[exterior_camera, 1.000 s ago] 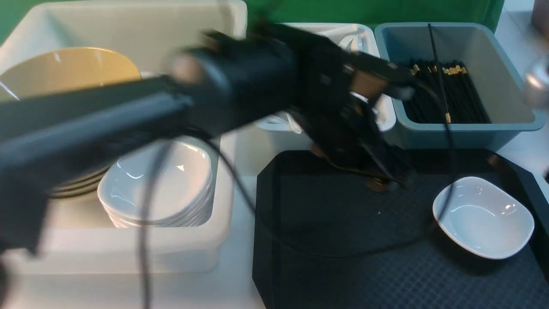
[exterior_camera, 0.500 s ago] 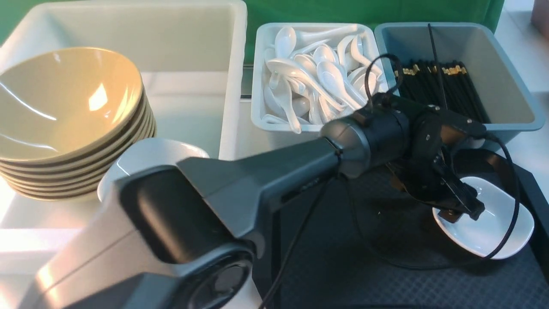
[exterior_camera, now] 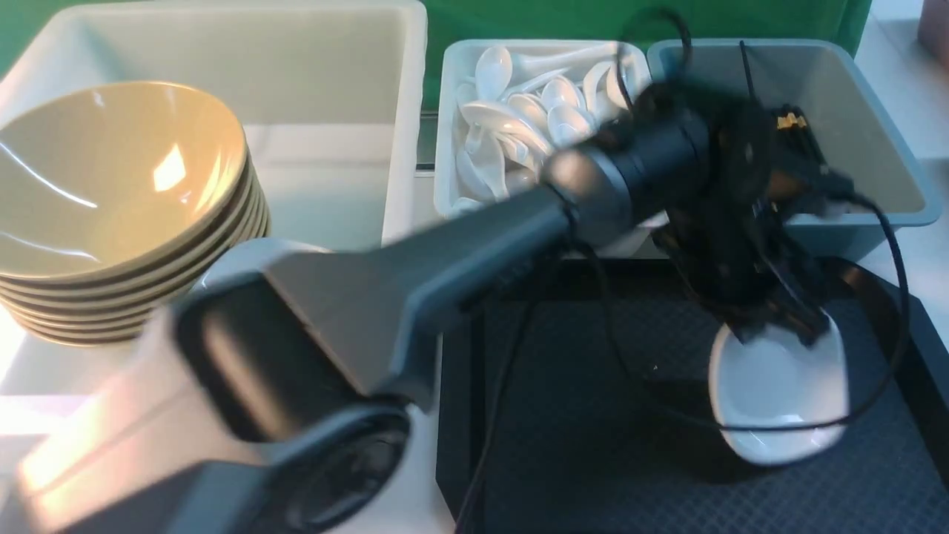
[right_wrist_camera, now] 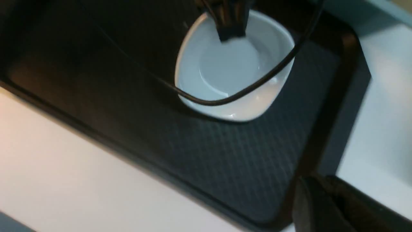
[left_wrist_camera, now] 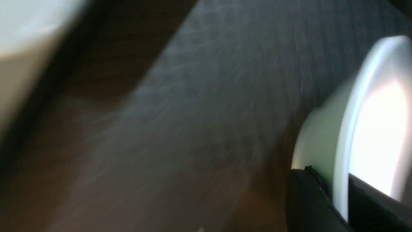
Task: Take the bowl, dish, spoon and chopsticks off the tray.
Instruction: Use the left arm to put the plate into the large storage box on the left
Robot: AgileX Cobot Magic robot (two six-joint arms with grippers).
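Reaches from lower left to centre right, wrist bent down. Holds rim of white dish (exterior_camera: pixel 778 397) pinched in left gripper (exterior_camera: pixel 778 331), tilted above black tray (exterior_camera: pixel 578 415).

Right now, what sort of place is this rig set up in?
Likely a canteen dish-return station, staged for testing: stacked tan bowls in a white tub, a container of white soup spoons, a grey-blue bin of black chopsticks, a black tray, green backdrop behind.

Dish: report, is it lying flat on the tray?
No, the dish is tipped up steeply over the tray, its far rim pinched in the left gripper.
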